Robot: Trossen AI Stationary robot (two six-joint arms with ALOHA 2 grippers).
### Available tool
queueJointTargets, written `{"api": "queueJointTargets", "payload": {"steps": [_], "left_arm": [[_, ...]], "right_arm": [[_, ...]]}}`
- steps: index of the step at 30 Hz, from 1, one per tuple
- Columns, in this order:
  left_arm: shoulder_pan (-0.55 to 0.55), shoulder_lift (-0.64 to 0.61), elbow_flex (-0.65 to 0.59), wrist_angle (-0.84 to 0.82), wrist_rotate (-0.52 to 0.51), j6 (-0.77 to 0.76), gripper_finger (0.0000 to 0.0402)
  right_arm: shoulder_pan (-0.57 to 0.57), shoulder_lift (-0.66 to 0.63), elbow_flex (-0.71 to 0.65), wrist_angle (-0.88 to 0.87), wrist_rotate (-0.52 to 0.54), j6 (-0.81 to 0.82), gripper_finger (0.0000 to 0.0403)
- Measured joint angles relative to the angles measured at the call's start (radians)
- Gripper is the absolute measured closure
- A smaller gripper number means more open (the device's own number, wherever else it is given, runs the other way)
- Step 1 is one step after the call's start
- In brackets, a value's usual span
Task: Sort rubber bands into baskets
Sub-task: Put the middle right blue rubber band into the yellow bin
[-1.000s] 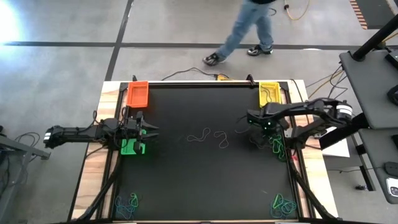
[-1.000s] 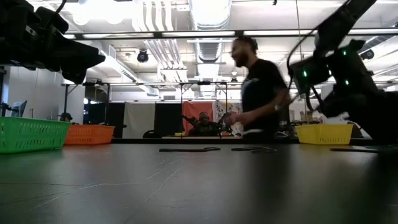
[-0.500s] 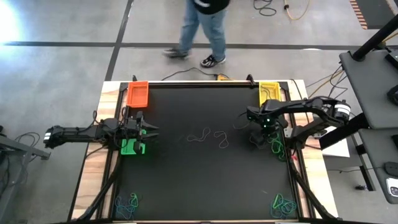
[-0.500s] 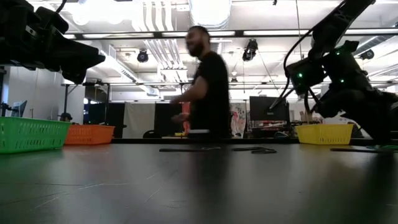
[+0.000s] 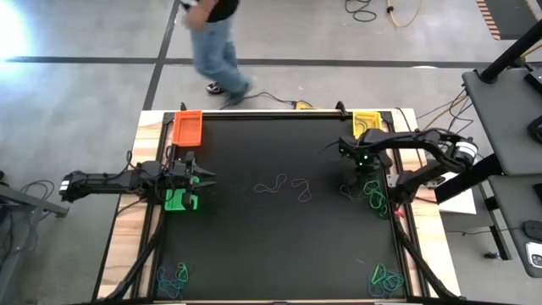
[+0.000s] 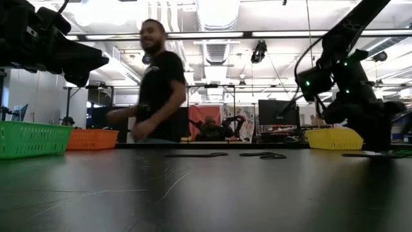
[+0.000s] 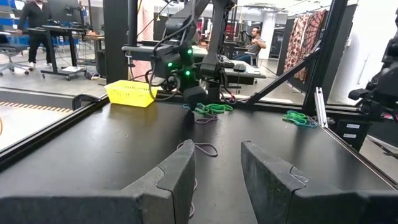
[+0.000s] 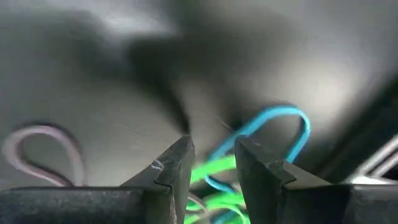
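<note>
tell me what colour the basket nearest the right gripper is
Yellow basket, clearest in the high view.

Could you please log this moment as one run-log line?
right claw: down on rubber bands, blue band between fingers | left claw: waiting over green basket

Dark jointed arms (image 5: 110, 180), green lights

My view lists: matt black table mat (image 5: 279, 237), pale wood table edge (image 5: 127, 246), mesh plastic baskets (image 5: 187, 127), thin glossy rubber bands (image 8: 273, 134).
</note>
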Motion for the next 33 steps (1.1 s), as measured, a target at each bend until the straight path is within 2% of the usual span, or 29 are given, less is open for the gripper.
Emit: {"api": "queueJointTargets", "payload": {"steps": [4,13,16,21,26,33], "left_arm": [[0.0,0.0,0.0,0.0,0.0,0.0,0.0286],[0.0,0.0,0.0,0.0,0.0,0.0,0.0286],[0.0,0.0,0.0,0.0,0.0,0.0,0.0286],[0.0,0.0,0.0,0.0,0.0,0.0,0.0286],[0.0,0.0,0.0,0.0,0.0,0.0,0.0286],[0.0,0.0,0.0,0.0,0.0,0.0,0.0286]], "right_arm": [[-0.044,-0.002,-0.014,0.003,-0.006,-0.006,0.0289],[-0.044,-0.004,-0.03,0.066,-0.023,-0.034,0.0295],[-0.044,-0.004,-0.039,0.077,-0.023,-0.08,0.0317],[-0.031,-0.007,-0.04,0.08,0.006,-0.151,0.0381],[0.017,-0.009,-0.009,0.106,0.039,-0.175,0.0393],[0.127,-0.011,0.119,0.24,0.065,-0.194,0.0394]]}}
